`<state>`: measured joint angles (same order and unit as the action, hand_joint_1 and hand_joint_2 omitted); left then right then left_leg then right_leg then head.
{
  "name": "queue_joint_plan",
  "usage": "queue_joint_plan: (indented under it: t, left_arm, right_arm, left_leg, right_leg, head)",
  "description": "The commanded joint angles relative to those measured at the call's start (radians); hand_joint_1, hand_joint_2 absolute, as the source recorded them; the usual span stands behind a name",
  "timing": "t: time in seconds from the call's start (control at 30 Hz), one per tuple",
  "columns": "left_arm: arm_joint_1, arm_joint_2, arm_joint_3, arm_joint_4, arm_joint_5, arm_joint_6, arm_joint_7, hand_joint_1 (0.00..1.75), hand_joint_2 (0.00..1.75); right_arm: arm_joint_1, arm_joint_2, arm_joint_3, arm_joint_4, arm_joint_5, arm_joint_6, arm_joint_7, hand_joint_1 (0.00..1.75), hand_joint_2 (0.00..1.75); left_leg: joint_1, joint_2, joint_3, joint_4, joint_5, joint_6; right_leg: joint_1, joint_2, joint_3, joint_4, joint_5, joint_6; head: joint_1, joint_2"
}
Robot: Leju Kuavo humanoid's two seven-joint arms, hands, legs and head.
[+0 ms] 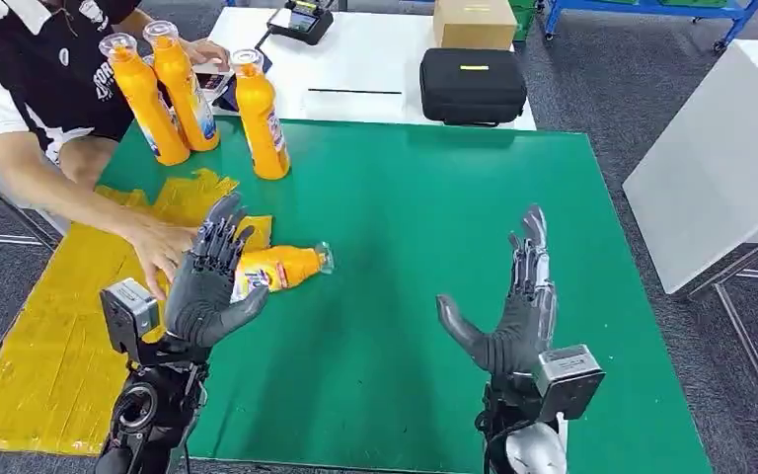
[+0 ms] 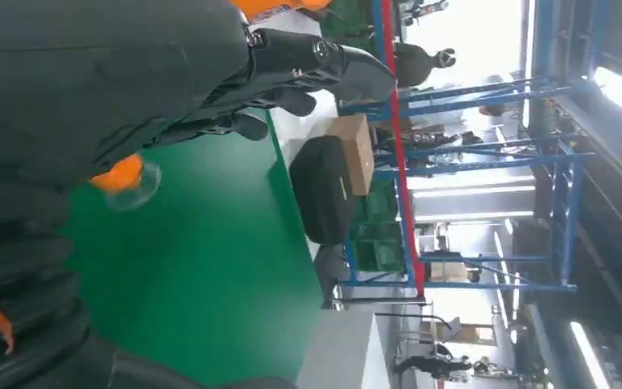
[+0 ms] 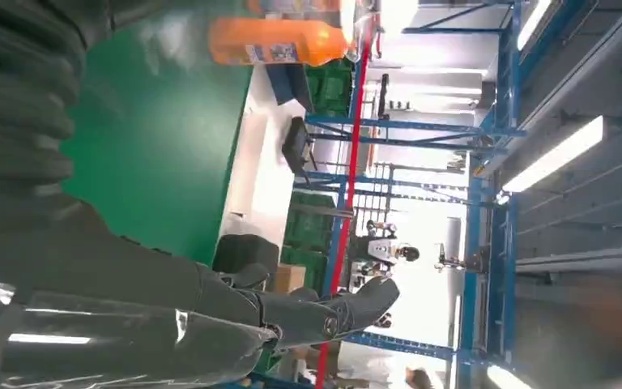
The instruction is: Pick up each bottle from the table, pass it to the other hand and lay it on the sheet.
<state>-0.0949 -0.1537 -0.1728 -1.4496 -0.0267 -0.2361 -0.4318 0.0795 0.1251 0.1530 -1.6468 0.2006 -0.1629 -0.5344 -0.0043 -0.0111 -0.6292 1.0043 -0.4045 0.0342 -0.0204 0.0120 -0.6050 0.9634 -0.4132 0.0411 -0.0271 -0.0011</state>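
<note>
Orange bottle [image 1: 281, 267] lying centre left at sheet [image 1: 49, 346] edge, below left hand [image 1: 212, 286], fingers wide. Right hand [image 1: 518, 306] spread, empty. Three bottles [image 1: 202, 99] left standing upper left.

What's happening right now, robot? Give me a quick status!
Left hand open above lying orange plastic bottle, right hand open, empty. Three orange bottles standing upright. Person's hand on crumpled yellow sheet, close by.

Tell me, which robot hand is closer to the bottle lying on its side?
Left. The left hand is well above the lying bottle; the right hand is apart, across the green table.
</note>
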Motion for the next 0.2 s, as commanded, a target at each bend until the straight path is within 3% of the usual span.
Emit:
queue_joint_plan:
  t: [0.03,0.2]
  left_arm:
    - [-0.014,0.051,-0.008,0.020,0.031,-0.009,0.018,0.00,1.75]
    - [-0.021,0.050,0.012,0.038,0.047,-0.014,0.018,0.00,1.75]
  right_arm:
    - [0.001,-0.011,-0.024,0.005,-0.016,0.035,0.013,0.00,1.75]
    - [-0.012,-0.012,-0.018,0.017,-0.008,0.055,0.024,0.00,1.75]
  left_leg:
    - [0.000,0.001,0.003,-0.001,-0.001,-0.001]
    - [0.000,0.001,0.005,-0.001,-0.002,-0.002]
  right_leg:
    - [0.000,0.000,0.002,-0.001,-0.001,-0.001]
    - [0.001,0.000,0.004,-0.001,-0.001,-0.002]
  head:
    - [0.000,0.000]
    - [0.000,0.000]
